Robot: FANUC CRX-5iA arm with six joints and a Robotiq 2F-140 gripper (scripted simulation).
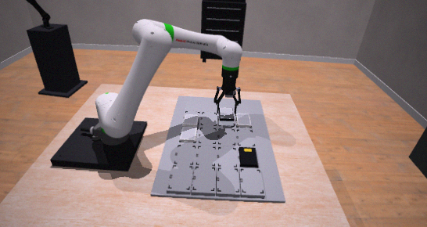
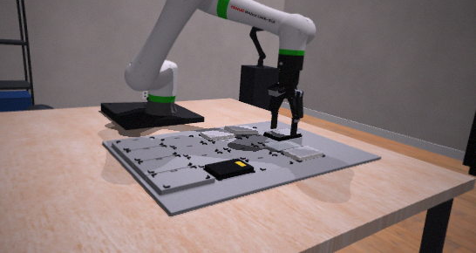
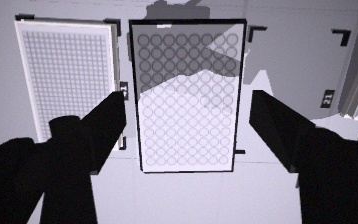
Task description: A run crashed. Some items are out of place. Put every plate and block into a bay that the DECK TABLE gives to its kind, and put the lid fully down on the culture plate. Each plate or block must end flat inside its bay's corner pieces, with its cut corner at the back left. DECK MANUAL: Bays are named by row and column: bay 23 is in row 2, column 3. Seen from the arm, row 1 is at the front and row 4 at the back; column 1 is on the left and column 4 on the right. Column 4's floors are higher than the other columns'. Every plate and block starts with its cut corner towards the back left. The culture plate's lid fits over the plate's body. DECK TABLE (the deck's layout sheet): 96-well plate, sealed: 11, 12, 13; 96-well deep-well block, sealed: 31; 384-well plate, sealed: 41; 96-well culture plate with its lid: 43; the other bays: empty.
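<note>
My gripper (image 1: 227, 104) (image 2: 284, 128) (image 3: 187, 107) is open. Its fingers straddle a black-rimmed 96-well block (image 1: 227, 117) (image 2: 282, 135) (image 3: 185, 145) that lies flat in its bay, with small gaps on both sides. A 384-well plate (image 1: 244, 120) (image 2: 305, 152) (image 3: 65, 75) lies in the bay beside the block, on the side away from the arm's base. Two pale sealed plates (image 1: 191, 120) (image 1: 188, 135) (image 2: 241, 129) (image 2: 216, 135) lie in bays nearest the arm's base. A black plate with a yellow mark (image 1: 249, 156) (image 2: 229, 168) lies flat in a bay next to the raised column.
The grey deck (image 1: 270, 174) (image 2: 340, 156) lies on a wooden table (image 1: 59, 197). Its raised column of bays (image 1: 215, 183) (image 2: 174, 182) holds nothing. The arm's black base (image 1: 94, 150) stands beside the deck. A bay label 21 (image 3: 327, 98) shows in the wrist view.
</note>
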